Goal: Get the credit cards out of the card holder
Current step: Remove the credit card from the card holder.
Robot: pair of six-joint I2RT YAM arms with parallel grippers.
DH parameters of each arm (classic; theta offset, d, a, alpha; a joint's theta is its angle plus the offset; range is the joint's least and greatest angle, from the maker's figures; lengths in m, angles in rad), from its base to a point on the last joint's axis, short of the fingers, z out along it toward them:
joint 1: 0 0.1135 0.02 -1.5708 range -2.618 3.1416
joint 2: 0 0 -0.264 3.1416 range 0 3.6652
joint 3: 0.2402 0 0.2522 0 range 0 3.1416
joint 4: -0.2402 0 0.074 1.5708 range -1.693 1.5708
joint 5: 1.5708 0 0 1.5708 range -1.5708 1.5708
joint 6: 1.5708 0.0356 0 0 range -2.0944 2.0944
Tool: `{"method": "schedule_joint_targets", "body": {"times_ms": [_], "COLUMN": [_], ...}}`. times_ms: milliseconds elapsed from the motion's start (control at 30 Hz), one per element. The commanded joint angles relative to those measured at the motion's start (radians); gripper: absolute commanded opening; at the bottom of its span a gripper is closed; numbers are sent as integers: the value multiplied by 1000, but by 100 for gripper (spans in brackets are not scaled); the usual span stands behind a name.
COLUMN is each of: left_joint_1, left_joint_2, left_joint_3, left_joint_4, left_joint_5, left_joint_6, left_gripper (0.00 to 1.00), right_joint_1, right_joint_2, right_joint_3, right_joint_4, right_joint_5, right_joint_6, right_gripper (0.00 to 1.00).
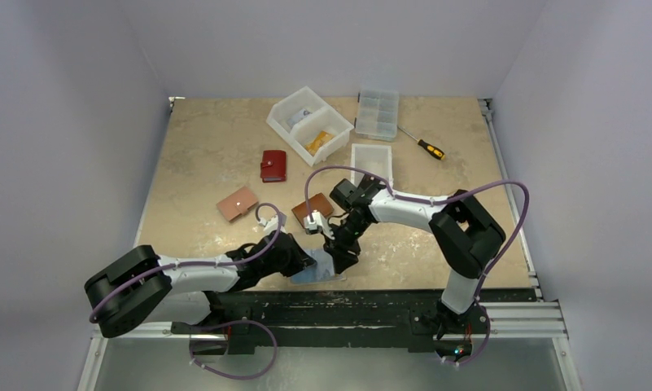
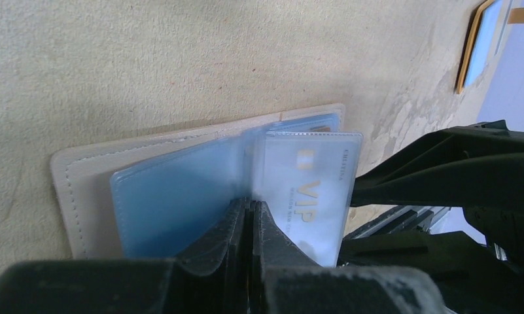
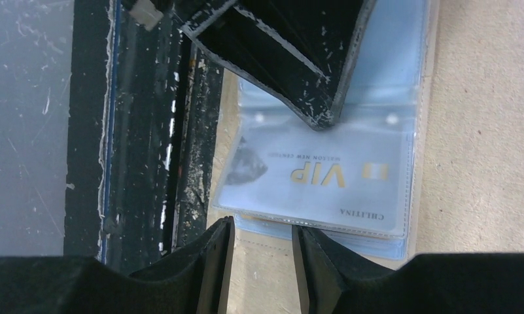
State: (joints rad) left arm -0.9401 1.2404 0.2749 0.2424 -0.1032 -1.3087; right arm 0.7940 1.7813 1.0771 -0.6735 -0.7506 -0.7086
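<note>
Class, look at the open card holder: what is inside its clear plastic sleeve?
A pale VIP card shows through the sleeve. Any cards in sleeves beneath are covered.

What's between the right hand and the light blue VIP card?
Just the edge of the clear plastic sleeve holding the light blue VIP card; the right wrist view shows the open right hand at that edge.

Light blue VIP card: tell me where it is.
The light blue VIP card lies mid-frame in the right wrist view, sleeved in the open cream card holder on the table, by its near edge, just beyond the right fingers.
</note>
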Motion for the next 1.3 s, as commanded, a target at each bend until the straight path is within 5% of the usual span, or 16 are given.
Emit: {"method": "schedule_joint_targets", "body": {"times_ms": [0, 167, 367, 667, 1267], "left_joint_1": [9, 11, 12, 12, 11], "left_joint_2": [25, 37, -7, -196, -283], "left_joint_3": [-27, -23, -26, -101, -163], "left_joint_4": [-28, -9, 3, 34, 157], "left_joint_5": [3, 15, 18, 3, 13], "left_joint_6": [11, 17, 22, 15, 34], "left_gripper": [0, 0, 35, 63, 70], "right_joint_1": [9, 14, 32, 33, 46], "right_joint_2": [-15, -13, 15, 63, 216], "right_joint_3": [41, 54, 87, 146, 284], "right_joint_4": [-36, -57, -63, -107, -254], "right_joint_5": [-63, -86, -88, -150, -411], "right_joint_6": [-51, -63, -50, -51, -80], "right_gripper": [45, 45, 45, 44, 46]}}
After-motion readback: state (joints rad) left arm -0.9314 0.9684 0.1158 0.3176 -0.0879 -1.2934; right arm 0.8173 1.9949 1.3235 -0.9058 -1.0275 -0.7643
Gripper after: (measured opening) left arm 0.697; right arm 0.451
